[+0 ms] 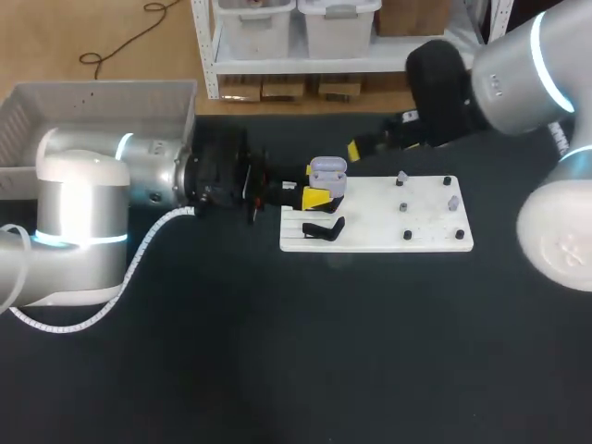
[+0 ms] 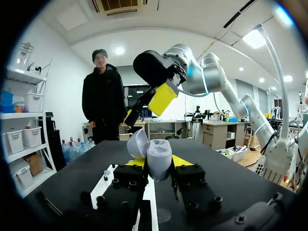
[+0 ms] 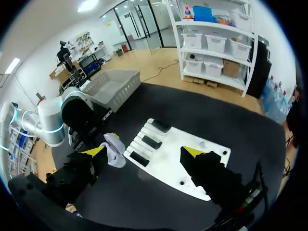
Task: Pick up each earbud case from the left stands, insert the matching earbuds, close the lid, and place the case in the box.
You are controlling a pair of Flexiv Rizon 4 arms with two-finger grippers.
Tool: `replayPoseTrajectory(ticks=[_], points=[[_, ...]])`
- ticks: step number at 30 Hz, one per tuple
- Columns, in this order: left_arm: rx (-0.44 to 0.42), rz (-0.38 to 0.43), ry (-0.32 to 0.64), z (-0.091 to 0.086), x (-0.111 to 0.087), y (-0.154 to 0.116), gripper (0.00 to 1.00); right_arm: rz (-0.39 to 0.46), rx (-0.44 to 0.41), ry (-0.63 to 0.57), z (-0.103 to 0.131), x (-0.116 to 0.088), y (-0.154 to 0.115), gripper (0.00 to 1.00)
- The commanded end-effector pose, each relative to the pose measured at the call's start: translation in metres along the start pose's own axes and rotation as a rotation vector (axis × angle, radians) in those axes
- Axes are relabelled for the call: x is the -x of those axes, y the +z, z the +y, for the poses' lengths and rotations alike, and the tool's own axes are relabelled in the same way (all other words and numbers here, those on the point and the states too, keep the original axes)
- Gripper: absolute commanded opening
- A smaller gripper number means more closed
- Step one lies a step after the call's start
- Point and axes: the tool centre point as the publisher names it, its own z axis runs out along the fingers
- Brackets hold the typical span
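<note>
My left gripper [image 1: 314, 192] is shut on a lavender earbud case [image 1: 326, 171], holding it just above the left end of the white board [image 1: 388, 222]. In the left wrist view the case [image 2: 159, 160] sits between the yellow fingertips [image 2: 182, 160] with its lid [image 2: 137, 143] swung open. A black L-shaped piece [image 1: 324, 228] lies on the board's slotted stands. Small grey earbuds [image 1: 401, 178] stand on pegs at the board's right end. My right gripper [image 1: 377, 139] hovers open behind the board. In its own view that gripper [image 3: 144, 153] looks down on the case [image 3: 113, 149] and the board [image 3: 192, 159].
A grey plastic box [image 1: 92, 111] stands at the table's back left, behind my left arm. Several black pegs [image 1: 460, 234] dot the board's right half. Dark tabletop [image 1: 305, 351] stretches in front of the board.
</note>
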Motion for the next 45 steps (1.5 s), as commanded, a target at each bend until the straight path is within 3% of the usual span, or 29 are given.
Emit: replayPoseTrajectory(ticks=[1, 7, 18, 23, 32, 38, 45], points=[[0.000, -0.002, 0.001, 0.000, -0.001, 0.000, 0.00, -0.031, -0.105, -0.026, -0.005, -0.004, -0.027, 1.00], [0.001, -0.002, 0.006, 0.000, -0.001, 0.000, 0.00, -0.005, -0.256, -0.091, -0.025, -0.005, -0.046, 1.00], [0.002, 0.007, 0.031, 0.003, -0.002, -0.001, 0.00, 0.078, -0.401, -0.131, -0.068, -0.016, -0.065, 1.00], [0.004, 0.011, 0.030, 0.004, -0.003, -0.002, 0.00, 0.180, -0.481, -0.213, -0.085, -0.034, -0.061, 1.00], [0.004, 0.011, 0.030, 0.004, -0.003, -0.002, 0.00, 0.340, -0.514, -0.255, -0.104, -0.072, -0.042, 1.00], [0.004, 0.011, 0.030, 0.004, -0.003, -0.002, 0.00, 0.436, -0.595, -0.183, -0.114, -0.083, -0.030, 1.00], [0.004, 0.011, 0.030, 0.004, -0.003, -0.002, 0.00, 0.485, -0.665, -0.055, -0.118, -0.087, -0.015, 1.00]])
